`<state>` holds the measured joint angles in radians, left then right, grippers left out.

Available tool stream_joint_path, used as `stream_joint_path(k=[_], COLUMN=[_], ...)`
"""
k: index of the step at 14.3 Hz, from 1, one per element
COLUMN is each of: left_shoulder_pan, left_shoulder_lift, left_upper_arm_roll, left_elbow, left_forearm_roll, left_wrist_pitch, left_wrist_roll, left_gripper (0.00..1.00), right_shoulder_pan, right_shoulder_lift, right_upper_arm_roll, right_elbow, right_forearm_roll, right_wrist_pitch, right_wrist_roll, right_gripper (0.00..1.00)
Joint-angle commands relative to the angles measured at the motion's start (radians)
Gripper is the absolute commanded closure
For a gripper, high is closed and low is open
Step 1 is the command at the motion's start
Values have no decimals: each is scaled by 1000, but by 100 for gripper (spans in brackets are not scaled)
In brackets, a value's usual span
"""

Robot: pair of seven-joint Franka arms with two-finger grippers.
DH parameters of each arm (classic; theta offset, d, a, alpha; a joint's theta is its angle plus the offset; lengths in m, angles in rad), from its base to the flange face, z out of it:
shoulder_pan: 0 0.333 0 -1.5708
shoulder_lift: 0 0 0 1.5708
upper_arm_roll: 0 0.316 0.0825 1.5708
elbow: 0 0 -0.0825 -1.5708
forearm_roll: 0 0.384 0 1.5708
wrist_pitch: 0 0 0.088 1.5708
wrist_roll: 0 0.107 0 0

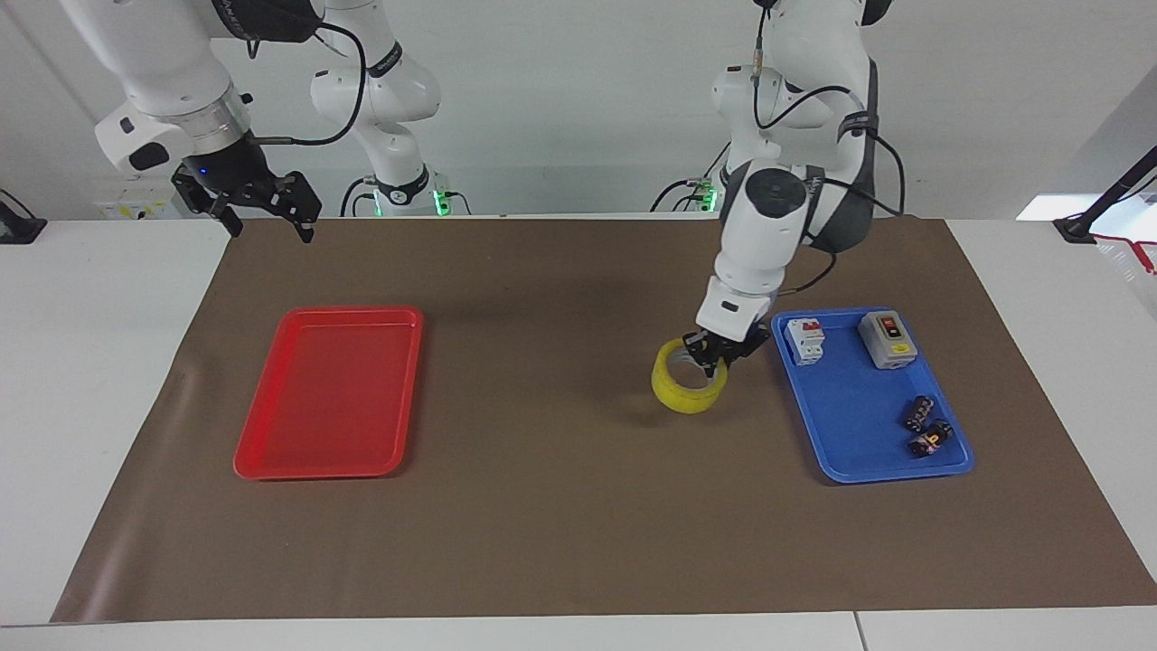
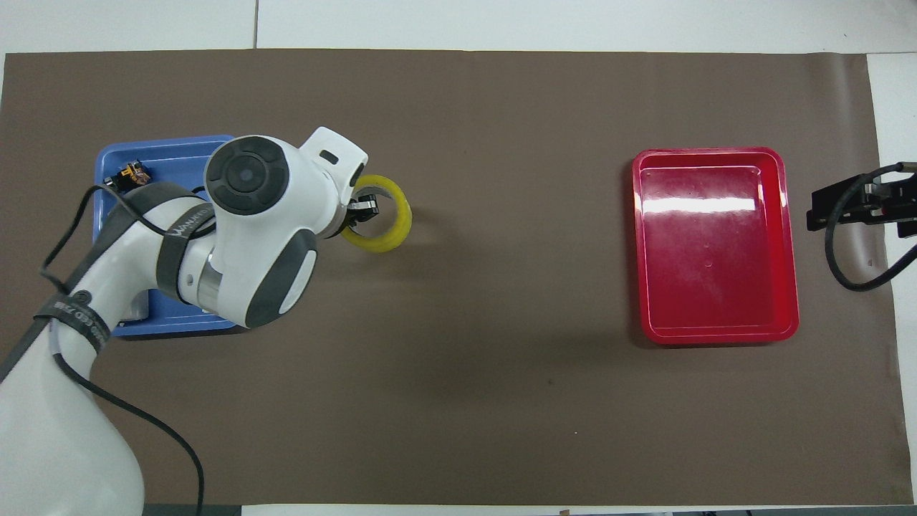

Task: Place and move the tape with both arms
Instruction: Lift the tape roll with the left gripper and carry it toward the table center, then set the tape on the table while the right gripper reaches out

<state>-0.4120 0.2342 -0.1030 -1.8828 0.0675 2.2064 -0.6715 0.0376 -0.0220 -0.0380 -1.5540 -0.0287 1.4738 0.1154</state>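
Observation:
The tape (image 1: 678, 395), a yellowish roll with a white core, hangs tilted from my left gripper (image 1: 710, 358), which is shut on the roll's wall with one finger inside the ring. It is held over the brown mat (image 1: 560, 506), beside the blue tray (image 1: 868, 472) on its red tray side; it does not touch the mat. In the overhead view the tape (image 2: 390, 236) shows past the left gripper (image 2: 364, 208) and wrist. My right gripper (image 1: 269, 231) is open and empty, waiting up over the mat's corner at the right arm's end; it also shows in the overhead view (image 2: 817, 213).
The blue tray (image 2: 154, 142) holds a white circuit breaker (image 1: 804, 342), a grey switch box (image 1: 887, 339) and small black clips (image 1: 926, 427). An empty red tray (image 1: 325, 468) lies toward the right arm's end, also in the overhead view (image 2: 716, 337).

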Motion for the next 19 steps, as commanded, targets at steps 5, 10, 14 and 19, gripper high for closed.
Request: stream_joint_path(k=[5, 10, 14, 19], left_shoulder_pan=[-162, -153, -79, 68], left_shoulder_lift=[112, 103, -4, -133], left_upper_arm_roll=[16, 13, 11, 13], left_elbow=[-5, -10, -41, -47], left_forearm_roll=[104, 104, 101, 72], left_wrist_pitch=[91, 99, 58, -132], left_wrist_roll=[-204, -197, -183, 90], left_gripper=[100, 0, 0, 0], right_shoulder_pan=[-2, -4, -4, -4], right_shoulder_lift=[-3, -3, -3, -3], right_upper_arm_roll=[1, 1, 1, 1], right_elbow=[-5, -5, -5, -6], right_forearm_roll=[9, 9, 9, 9], right_wrist_pitch=[-4, -4, -4, -3], right_wrist_roll=[-26, -26, -26, -26], right_gripper=[0, 0, 0, 0])
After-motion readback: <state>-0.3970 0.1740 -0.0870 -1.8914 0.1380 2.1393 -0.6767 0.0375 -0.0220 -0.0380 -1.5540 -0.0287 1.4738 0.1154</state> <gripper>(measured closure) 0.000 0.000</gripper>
